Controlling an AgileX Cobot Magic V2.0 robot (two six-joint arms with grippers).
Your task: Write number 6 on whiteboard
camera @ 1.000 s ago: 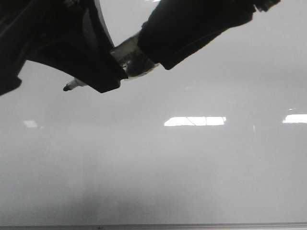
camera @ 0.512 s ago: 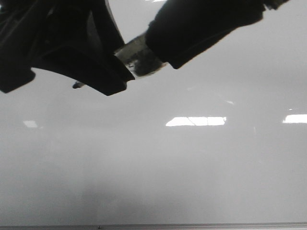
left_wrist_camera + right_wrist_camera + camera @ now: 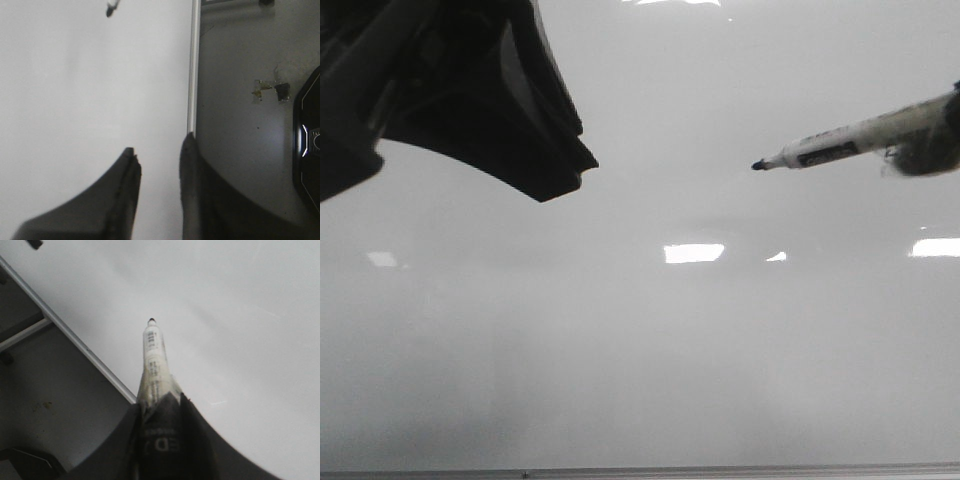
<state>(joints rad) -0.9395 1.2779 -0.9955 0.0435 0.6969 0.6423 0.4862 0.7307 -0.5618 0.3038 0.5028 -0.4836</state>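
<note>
The right gripper [image 3: 160,405] clamps a white marker [image 3: 850,141], its black label unreadable, tip leftward over the whiteboard [image 3: 640,360]; the left gripper [image 3: 159,152] is narrowly parted, empty.

Dark grey table [image 3: 240,65] carries the whiteboard [image 3: 640,350], lying flat. Small scraps, possibly tape [image 3: 270,90], stuck on it beside the frame.

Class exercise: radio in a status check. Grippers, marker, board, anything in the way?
Right gripper shut on marker, tip off the board. Left gripper open, empty. Whiteboard blank, no 6 seen. Nothing in the way.
</note>
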